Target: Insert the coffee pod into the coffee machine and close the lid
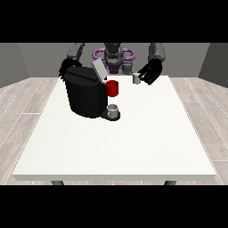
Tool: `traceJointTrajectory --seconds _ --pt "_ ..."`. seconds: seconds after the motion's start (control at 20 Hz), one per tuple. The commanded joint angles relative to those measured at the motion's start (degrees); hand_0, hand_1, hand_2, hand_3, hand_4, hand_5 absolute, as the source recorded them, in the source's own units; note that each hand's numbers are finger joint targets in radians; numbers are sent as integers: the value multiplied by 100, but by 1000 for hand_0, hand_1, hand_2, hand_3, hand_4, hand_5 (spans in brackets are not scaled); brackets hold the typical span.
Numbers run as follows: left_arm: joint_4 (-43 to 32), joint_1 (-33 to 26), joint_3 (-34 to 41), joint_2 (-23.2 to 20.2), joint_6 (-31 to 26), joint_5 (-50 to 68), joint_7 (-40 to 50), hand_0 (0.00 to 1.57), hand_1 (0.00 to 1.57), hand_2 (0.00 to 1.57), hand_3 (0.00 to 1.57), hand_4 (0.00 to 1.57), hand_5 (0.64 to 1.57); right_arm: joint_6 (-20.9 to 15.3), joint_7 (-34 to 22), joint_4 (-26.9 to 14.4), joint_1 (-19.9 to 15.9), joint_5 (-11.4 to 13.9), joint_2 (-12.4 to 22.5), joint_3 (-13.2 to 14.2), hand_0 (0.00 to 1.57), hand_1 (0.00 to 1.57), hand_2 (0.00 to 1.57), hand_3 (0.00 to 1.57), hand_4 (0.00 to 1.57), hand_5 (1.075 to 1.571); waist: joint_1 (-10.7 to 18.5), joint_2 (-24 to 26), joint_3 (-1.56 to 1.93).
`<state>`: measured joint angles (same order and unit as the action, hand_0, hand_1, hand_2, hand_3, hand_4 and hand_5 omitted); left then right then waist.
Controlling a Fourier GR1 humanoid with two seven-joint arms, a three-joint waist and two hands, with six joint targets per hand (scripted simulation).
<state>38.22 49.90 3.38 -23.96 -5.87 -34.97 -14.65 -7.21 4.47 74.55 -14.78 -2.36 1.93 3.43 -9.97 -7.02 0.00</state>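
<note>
Early stage: coffee pod [136, 79] on bench [133, 142] beside open hand at view's right [150, 71], not gripped; coffee machine [85, 91] lid [99, 69] up. Other hand [65, 68]: can't tell.

Coffee machine and pod, far end of counter.
Black coffee machine [85, 95], grey lid [99, 70] tilted up open; small pale coffee pod [136, 79] well apart toward view's right.

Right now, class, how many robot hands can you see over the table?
2: one hand at the view's right, beside the small pod; one hand at the view's left, partly hidden behind the machine.
</note>
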Motion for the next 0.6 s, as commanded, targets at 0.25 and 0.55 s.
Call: traceJointTrajectory --seconds 0.25,0.55 --pt "96 1067 257 -146 -224 18 746 1248 1248 1292 1237 515 1571 -64 -11 -82 -286 119 -9 -79 0 0 0 0 506 1571 -265 -199 2" --pt "9 1575 439 -422 -406 88 741 1282 1282 1332 1269 479 1571 -277 -104 122 -436 275 -70 -168 0 0 0 0 541 1571 -525 -458 0"
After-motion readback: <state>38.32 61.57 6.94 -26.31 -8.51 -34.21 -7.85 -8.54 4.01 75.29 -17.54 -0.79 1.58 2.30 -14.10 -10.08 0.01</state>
